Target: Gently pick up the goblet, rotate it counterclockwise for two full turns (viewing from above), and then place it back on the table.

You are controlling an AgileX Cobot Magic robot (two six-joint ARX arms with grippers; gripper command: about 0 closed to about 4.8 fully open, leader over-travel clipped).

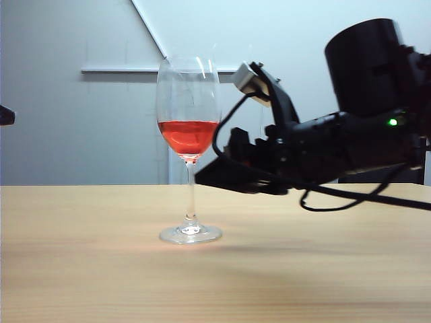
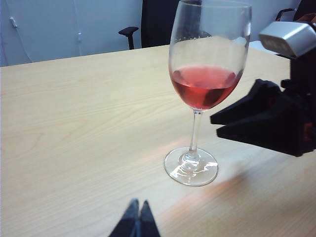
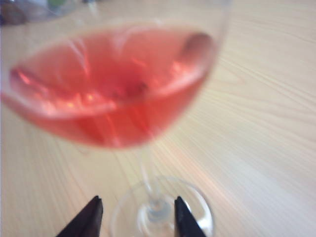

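We found the tall clear stemmed goblet of red liquid [image 1: 189, 145] upright on the beige wood-grain table [image 1: 81, 269], ungrasped. Our right pincer [image 3: 137, 217] part open just short of its stem (drawing away comes next); left pincer [image 2: 137, 219] pressed together, well apart.

We think this is an office or a lab room. We see a big wooden table [image 2: 74, 123] with a plain pale wall [image 1: 81, 128] behind it. A black office chair [image 2: 155, 22] with an armrest stands at the far edge of the table. Black robot arms [image 1: 350, 134] work here.
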